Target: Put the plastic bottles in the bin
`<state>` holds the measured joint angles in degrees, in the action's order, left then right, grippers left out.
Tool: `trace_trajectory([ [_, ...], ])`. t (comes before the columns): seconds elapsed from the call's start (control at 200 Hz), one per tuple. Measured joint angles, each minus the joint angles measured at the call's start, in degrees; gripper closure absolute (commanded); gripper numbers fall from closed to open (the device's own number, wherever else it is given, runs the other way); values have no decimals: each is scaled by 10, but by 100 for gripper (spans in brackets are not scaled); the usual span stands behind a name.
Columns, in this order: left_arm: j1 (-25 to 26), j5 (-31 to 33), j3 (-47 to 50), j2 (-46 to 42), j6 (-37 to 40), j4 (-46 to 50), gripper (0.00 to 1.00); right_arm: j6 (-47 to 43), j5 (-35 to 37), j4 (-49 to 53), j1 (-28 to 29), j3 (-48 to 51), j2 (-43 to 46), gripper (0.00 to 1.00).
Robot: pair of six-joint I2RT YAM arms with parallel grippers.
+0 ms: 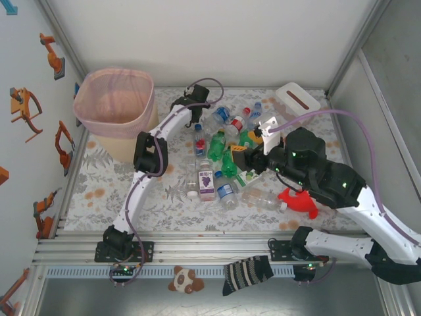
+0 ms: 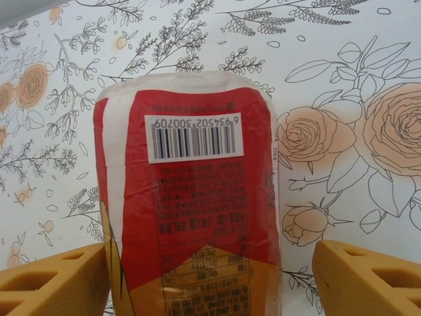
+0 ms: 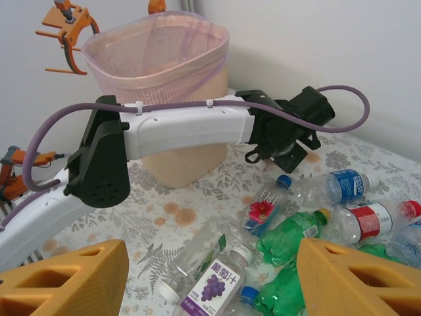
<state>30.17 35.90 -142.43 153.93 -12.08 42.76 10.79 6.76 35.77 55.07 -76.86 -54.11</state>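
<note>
left arm in front of pink-lined bin, bottles scattered nearby

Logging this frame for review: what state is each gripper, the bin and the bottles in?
Left gripper: open, straddling the red-labelled bottle.
Right gripper: open, empty.
Red-labelled bottle: lying on the table.
Bin: upright, open-topped, lined.
Other bottles: lying heaped on the table, outside the bin.

My left arm stretches forward, left gripper pointed down with jaws apart; right arm bends inward, right gripper also parted.
</note>
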Motion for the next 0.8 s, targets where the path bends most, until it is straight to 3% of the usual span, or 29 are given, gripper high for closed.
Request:
trace_trajectory([
  [0.796, -14, -46, -19, 3, -4, 28, 26, 0, 0, 0, 0, 0, -1, 32],
])
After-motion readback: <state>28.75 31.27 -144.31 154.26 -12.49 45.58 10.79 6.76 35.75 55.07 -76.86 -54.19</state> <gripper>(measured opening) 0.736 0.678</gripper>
